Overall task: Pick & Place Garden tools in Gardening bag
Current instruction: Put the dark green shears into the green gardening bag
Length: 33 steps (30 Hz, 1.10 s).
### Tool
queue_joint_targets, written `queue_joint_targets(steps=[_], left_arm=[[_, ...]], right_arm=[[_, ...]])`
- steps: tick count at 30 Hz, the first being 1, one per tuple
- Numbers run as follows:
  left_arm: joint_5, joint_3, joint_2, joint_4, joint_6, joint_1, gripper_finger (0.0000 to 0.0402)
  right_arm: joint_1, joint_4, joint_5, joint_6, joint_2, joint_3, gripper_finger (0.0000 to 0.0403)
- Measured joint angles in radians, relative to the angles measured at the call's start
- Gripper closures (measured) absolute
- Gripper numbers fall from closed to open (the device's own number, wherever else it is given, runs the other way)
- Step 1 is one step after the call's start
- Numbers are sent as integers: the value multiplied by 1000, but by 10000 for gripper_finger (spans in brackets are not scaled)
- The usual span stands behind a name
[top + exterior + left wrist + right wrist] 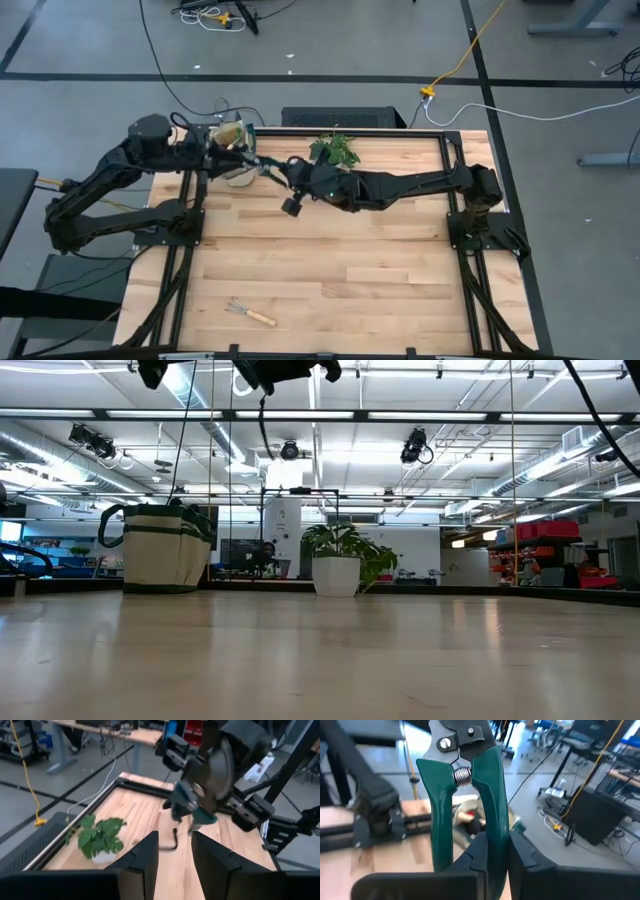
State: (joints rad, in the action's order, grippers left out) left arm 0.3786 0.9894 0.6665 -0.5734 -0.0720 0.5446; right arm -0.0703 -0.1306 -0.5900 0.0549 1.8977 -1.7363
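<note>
Right gripper (495,852), upper centre of the high view, is clamped on one handle of the single teal-handled pruning shears (462,795); their long axis runs away from the wrist, pivot end outermost, apparently toward the gardening bag (236,150) at upper left. Left gripper (175,855) sits beside the bag, its fingers partly apart and holding nothing. One bag counted. One wooden-handled hand rake (248,313) lies at lower left of the table, tines pointing left. One potted plant (335,150) stands upper centre.
</note>
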Motion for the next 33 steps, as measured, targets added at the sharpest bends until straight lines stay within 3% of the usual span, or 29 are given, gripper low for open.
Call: queue_joint_targets(steps=[14, 33], left_arm=[[47, -222, 1, 449, -53, -41, 280], [-226, -279, 7, 579, -36, -218, 280]], right_arm=[[53, 112, -24, 35, 0, 0, 375], [64, 146, 14, 12, 0, -2, 375]])
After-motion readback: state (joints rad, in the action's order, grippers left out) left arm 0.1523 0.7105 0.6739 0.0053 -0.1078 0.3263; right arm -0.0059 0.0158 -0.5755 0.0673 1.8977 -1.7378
